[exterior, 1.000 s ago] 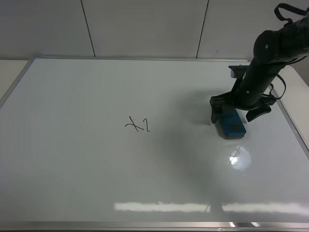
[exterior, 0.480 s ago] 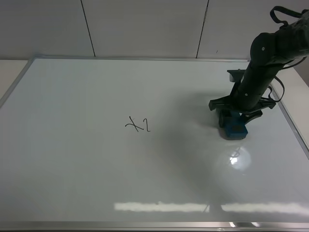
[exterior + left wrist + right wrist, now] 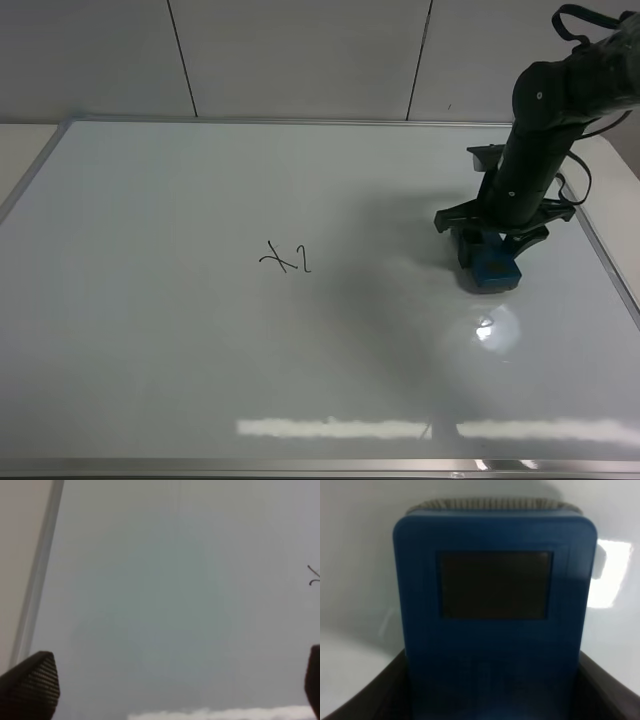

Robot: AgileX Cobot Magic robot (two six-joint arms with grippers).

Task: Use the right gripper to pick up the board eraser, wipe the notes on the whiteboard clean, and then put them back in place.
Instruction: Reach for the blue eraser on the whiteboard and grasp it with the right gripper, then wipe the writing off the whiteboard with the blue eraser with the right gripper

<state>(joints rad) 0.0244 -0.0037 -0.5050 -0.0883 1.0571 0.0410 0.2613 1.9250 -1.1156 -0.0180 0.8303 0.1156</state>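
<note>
Right gripper at the pick-up stage of the wiping task. Its fingers are closed narrowly on the two long sides of the board eraser, one dark finger flanking each side in the right wrist view. The eraser sits close to the right edge of the whiteboard, roughly midway along that edge. Whether it is lifted off the surface or resting on it cannot be told.

The notes, a small black scribble left of the board's centre, are intact and well apart from the eraser. Judged from this, only the grasp is done. Carrying the eraser to the notes, wiping them and returning the eraser to its place all remain.

The eraser is a blue rectangular block with rounded corners. It bears a dark rectangular patch on its upper face, and a ribbed grey strip shows at its far end.

The left gripper hangs over bare board near the left edge, its fingers wide apart and holding nothing.
</note>
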